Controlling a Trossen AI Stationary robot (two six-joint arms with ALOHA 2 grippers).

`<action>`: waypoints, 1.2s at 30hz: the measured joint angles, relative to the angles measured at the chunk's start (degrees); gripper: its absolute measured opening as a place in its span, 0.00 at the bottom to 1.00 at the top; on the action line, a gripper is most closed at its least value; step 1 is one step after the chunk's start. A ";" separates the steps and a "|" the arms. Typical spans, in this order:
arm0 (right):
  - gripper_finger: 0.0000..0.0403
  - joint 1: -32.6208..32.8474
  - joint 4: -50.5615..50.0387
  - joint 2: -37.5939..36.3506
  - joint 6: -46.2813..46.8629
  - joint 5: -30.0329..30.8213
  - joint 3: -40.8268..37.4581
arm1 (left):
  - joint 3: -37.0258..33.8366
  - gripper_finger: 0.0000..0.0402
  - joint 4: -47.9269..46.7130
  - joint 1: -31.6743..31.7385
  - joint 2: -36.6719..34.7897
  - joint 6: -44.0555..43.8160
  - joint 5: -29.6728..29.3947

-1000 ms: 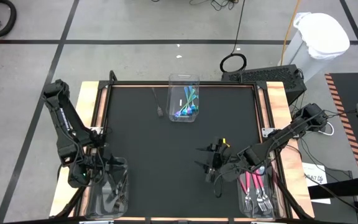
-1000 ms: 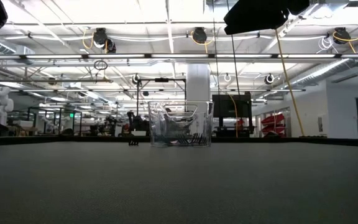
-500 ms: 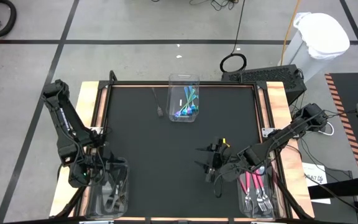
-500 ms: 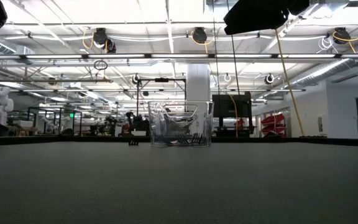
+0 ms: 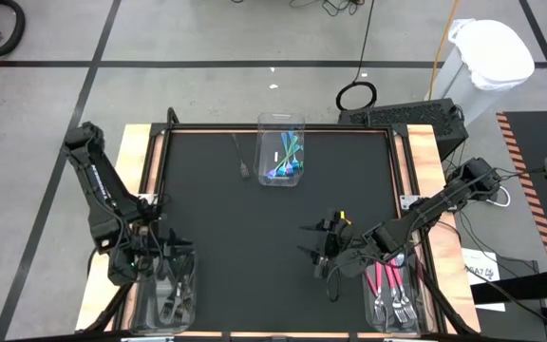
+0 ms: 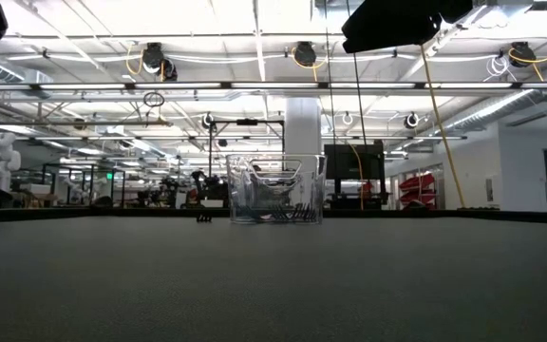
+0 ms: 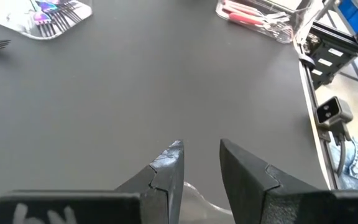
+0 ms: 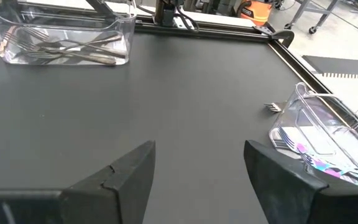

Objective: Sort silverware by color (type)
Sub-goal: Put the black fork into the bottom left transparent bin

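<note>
Three clear bins hold silverware. The far-middle bin [image 5: 280,150] has teal and blue pieces, the near-left bin [image 5: 166,290] dark grey ones [image 8: 67,50], and the near-right bin [image 5: 392,290] pink-handled ones [image 7: 253,15]. One dark fork [image 5: 240,159] lies flat on the black table left of the far bin. My left gripper [image 7: 201,158] hovers over the near-left bin's rim, open by a narrow gap, with nothing between its fingers. My right gripper [image 8: 197,168] hangs wide open above the table [image 5: 323,252], left of the pink bin, touching nothing.
The black tabletop [image 5: 254,228] is bare between the three bins. A raised frame runs along its edges [image 5: 155,190]. In the low view, the far bin [image 6: 275,190] and the lone fork [image 6: 204,217] stand at the table's far edge.
My left gripper has turned slightly toward the table's middle while staying above the near-left bin. Nothing else has moved.
</note>
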 joint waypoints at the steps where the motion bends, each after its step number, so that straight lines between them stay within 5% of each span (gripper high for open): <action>1: 0.60 0.00 0.00 0.00 -0.01 0.00 0.00 | 0.00 0.26 0.00 0.27 0.00 0.00 0.00; 36: 0.60 -0.02 0.00 0.00 0.00 0.00 0.00 | 0.11 0.26 0.09 11.54 -3.57 7.65 0.52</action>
